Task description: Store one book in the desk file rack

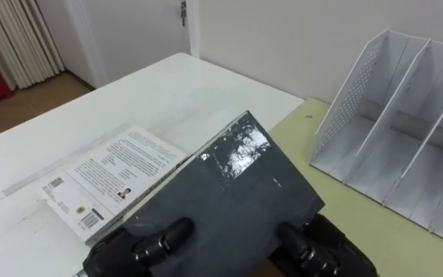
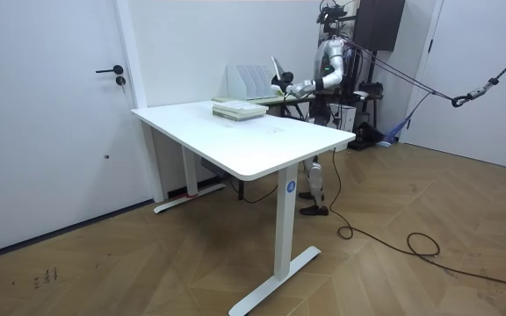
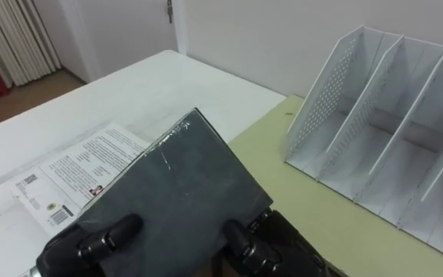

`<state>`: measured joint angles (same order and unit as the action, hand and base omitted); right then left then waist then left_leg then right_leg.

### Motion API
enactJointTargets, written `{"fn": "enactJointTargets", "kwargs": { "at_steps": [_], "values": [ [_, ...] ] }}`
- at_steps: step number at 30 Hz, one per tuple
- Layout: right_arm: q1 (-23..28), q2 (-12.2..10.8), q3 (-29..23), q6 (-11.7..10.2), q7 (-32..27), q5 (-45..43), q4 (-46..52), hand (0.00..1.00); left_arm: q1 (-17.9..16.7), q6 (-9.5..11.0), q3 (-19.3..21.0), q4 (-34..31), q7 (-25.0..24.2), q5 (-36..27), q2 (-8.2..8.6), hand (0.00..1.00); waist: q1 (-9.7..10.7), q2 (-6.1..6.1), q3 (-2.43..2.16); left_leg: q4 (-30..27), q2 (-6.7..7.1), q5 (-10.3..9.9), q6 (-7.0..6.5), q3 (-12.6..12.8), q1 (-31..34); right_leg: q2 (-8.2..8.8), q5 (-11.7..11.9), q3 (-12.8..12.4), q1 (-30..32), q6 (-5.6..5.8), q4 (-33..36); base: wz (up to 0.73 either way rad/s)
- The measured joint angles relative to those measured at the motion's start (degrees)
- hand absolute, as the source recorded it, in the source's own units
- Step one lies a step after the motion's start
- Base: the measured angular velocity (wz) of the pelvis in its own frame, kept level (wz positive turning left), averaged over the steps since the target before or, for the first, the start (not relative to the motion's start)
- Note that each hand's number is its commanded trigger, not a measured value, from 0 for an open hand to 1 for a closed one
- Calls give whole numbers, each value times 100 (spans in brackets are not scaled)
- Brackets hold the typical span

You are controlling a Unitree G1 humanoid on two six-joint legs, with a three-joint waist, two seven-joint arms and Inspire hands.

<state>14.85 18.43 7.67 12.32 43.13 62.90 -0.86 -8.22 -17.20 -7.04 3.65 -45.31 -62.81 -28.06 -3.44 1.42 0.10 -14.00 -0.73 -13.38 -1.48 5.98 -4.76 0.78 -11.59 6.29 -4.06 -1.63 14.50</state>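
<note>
The dark grey book (image 1: 233,188) is held up in both hands, clear of the surface and tilted, its glossy cover facing the camera; its far corner points towards the wall. The left robot hand (image 1: 141,245) is clamped on the book's near left edge, with the thumb curled over the cover; the right robot hand (image 1: 321,248) grips the near right edge in the same way, its fingers wrapped round the edge.

Under the book's left side lies a white book (image 1: 102,183), flat on the white worktop (image 1: 160,96), its printed back cover and barcode facing up; the held book partly hides it.

To the right, the desk file rack (image 1: 406,131) stands on a pale green worktop (image 1: 375,231) that adjoins the white one; the rack is white with a perforated side panel and upright dividers. The dark grey book is well apart from the rack, to its left and nearer the camera.

In the room view the robot stands at the far end of the white worktop, just beside the rack.
</note>
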Motion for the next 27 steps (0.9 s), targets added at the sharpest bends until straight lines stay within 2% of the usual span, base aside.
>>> {"fn": "enactJointTargets", "kwargs": {
  "at_steps": [3, 5, 7, 11, 15, 18, 21, 23, 27],
  "values": [
    [1, 65, -4, -10, -14, -141, -66, 100, -1, 22, 9, 41, 138, -3, 0, 0, 27, -1, 2, 28, 1, -1, 0, -2, 5, 0, 0, 6, 3, 2, -40, 0],
    [-3, 186, -25, -24, -126, -425, -89, 100, -49, 172, 27, 48, 240, -2, 2, 0, 23, -9, 1, 32, 2, -1, 0, -2, 4, 0, 3, 16, -4, 3, -49, 0],
    [-3, 185, -102, -41, -203, -492, -144, 100, -112, 332, 40, 92, 252, 13, 22, 0, 38, -20, 2, 29, 2, 1, 0, -2, -30, -2, 4, 17, -12, 2, -62, 0],
    [-167, 288, -183, -42, -478, -834, -146, 100, -249, 582, 12, 270, 378, 242, 29, 0, 180, -61, 34, 51, 12, 2, 0, 12, -89, 0, 3, 10, -23, 2, -63, 0],
    [-357, 296, -272, -45, -903, -1329, -145, 100, -359, 682, 13, 468, 515, 745, 101, 0, 328, -116, 68, 54, 14, 2, 0, 13, -103, -3, 5, 6, -76, 5, -82, 0],
    [-473, 298, -448, -46, -1337, -1822, -98, 100, -466, 825, 9, 522, 655, 1215, 251, 0, 421, -119, 68, 95, 20, 2, -1, 32, -87, -5, 6, -12, -35, 7, -64, -3],
    [-674, 297, -497, -71, -1813, -2343, 106, 100, -560, 1000, 2, 779, 728, 1433, 530, 0, 517, -91, 66, 110, 21, 2, -1, 47, -92, -18, 6, -70, 0, 6, -48, -10],
    [-733, 220, -510, -230, -2243, -2779, 237, 100, -551, 1143, -10, 1214, 787, 1740, 779, 0, 511, -84, 64, 133, 24, 4, 0, 147, -146, -32, 6, -132, 3, 5, -23, -14],
    [-874, -61, -790, -474, -3071, -3364, 305, 100, -671, 1158, -237, 1703, 970, 2131, 871, 0, 589, -72, 76, 153, 39, 3, 0, 196, -181, -37, 1, -158, 27, 10, -72, -8]
  ]
}}
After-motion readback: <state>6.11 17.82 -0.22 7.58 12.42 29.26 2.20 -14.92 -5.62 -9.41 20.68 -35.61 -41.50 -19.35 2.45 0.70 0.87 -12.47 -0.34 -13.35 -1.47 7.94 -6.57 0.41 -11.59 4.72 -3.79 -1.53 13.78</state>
